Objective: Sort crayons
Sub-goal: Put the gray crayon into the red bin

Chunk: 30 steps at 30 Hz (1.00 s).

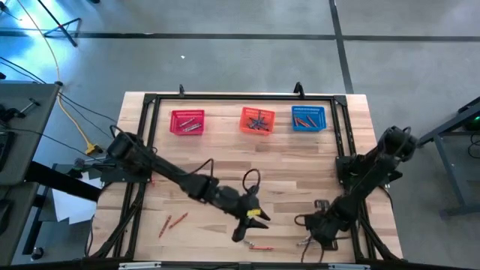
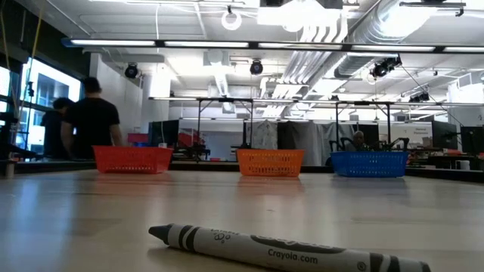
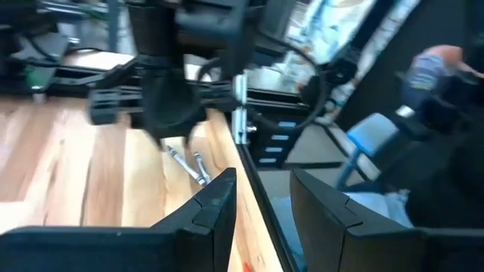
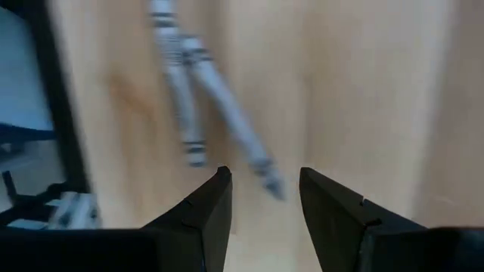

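Two grey crayons (image 4: pixel 219 113) lie crossed on the wooden table near its front right edge, also seen in the high view (image 1: pixel 304 241) and the left wrist view (image 3: pixel 189 162). My right gripper (image 4: pixel 261 177) hovers open just above them, touching nothing (image 1: pixel 313 234). My left gripper (image 1: pixel 251 223) is open and empty (image 3: pixel 261 181) near the table's front middle, pointing toward the right arm. A red-orange crayon (image 1: pixel 261 247) lies near the front edge below it. Two more red-orange crayons (image 1: pixel 172 222) lie at the front left. A grey crayon (image 2: pixel 287 249) lies close before the low camera.
Three mesh baskets stand along the far side: red (image 1: pixel 187 121), orange (image 1: pixel 257 120) and blue (image 1: pixel 308 118), each with crayons inside. A black frame (image 1: pixel 240 96) edges the table. People stand in the room behind (image 2: pixel 91 121).
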Tool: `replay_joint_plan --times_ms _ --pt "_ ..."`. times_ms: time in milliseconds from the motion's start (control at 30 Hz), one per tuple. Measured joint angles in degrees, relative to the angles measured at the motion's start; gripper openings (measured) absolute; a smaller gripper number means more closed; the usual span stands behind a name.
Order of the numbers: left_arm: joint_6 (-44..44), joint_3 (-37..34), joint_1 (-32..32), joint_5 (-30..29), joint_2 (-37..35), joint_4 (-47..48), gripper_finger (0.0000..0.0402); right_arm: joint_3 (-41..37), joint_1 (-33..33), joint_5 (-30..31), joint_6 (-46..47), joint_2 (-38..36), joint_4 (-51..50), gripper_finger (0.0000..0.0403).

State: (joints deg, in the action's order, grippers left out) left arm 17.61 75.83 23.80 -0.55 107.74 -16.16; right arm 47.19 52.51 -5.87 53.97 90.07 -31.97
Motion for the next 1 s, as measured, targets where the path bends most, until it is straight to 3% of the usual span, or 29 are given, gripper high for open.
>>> replay_joint_plan --times_ms 233,500,733,1000 --pt "1.0 0.0 4.7 -10.8 0.0 -0.5 0.011 7.5 3.4 6.8 -4.1 4.0 -6.2 0.0149" --pt "4.4 0.0 8.9 -23.8 0.3 -0.3 0.011 13.5 3.9 9.8 -18.1 11.7 -6.2 0.0149" --pt "2.9 0.0 10.6 -24.5 0.3 -0.3 0.011 15.9 3.9 9.4 -24.4 16.3 -11.7 0.0149" --pt "2.8 0.0 10.6 -24.7 0.3 0.0 0.011 15.6 3.9 9.4 -24.2 16.5 -10.8 0.0149"
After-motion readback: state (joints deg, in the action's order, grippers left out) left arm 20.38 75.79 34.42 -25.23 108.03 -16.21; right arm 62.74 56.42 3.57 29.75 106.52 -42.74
